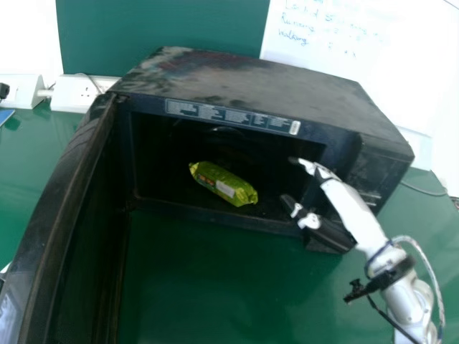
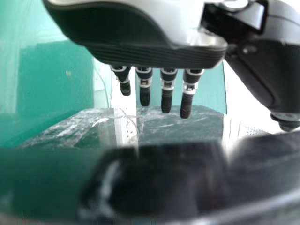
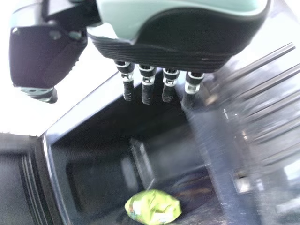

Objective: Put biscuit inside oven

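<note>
Resting inside the oven [image 1: 244, 79], left of the released, empty right hand [image 1: 350, 208], the biscuit [image 1: 223, 184] looks delivered; withdrawing seems all that remains. The left hand [image 2: 154, 55] is open too.

head: high, forward-down | left wrist: close, level | right wrist: close, inward | head+right: oven interior [image 1: 159, 161]

"What's at the back?"
"A green panel [image 1: 161, 27], and right of it a white board [image 1: 391, 82] with blue handwriting."
"And on the left?"
"A white socket strip [image 1: 75, 97] below the panel, with another white unit [image 1: 21, 89] beside it. There's a flat blue thing [image 1: 6, 116] at the view's edge; I can't tell what it is."
"Anything else?"
"The green table [image 1: 208, 294], with a thin cable [image 1: 423, 191] towards its right side."
</note>
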